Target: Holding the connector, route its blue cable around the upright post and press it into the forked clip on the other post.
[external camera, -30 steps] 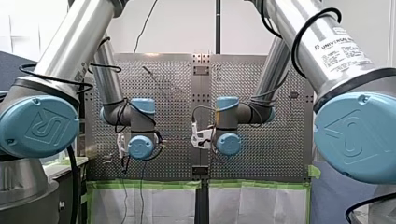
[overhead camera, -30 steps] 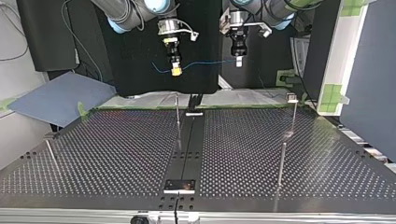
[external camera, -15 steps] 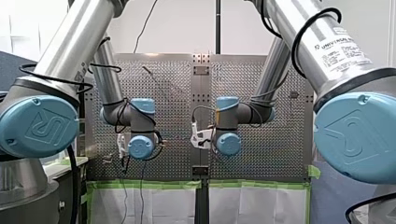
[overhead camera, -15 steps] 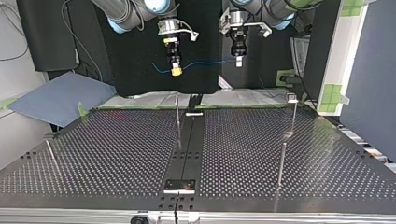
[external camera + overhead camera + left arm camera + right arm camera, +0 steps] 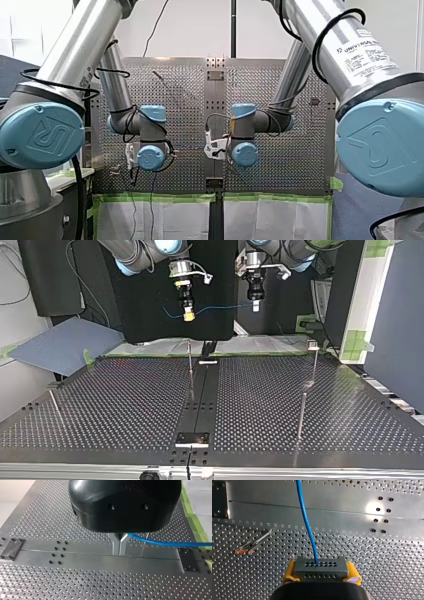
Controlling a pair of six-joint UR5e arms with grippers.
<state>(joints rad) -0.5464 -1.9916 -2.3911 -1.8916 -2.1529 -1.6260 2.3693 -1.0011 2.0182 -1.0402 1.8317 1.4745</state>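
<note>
In the top view both grippers hang high above the table's far edge. My right gripper (image 5: 188, 315), at that view's left, is shut on a grey connector (image 5: 321, 567) between its yellow pads (image 5: 290, 573). The blue cable (image 5: 220, 307) runs from the connector across to my left gripper (image 5: 255, 305). Its metal fingers (image 5: 116, 543) are shut on the cable (image 5: 160, 542), which leaves sideways from between them. A thin upright post (image 5: 190, 362) stands below my right gripper. Another post (image 5: 314, 362) with a small block head stands at that view's right.
A shorter post (image 5: 300, 415) stands nearer the camera at the top view's right, and a leaning rod (image 5: 55, 405) at its left. A dark centre strip (image 5: 201, 400) with end plates crosses the perforated table. A blue-grey sheet (image 5: 65, 345) lies beyond the far left corner.
</note>
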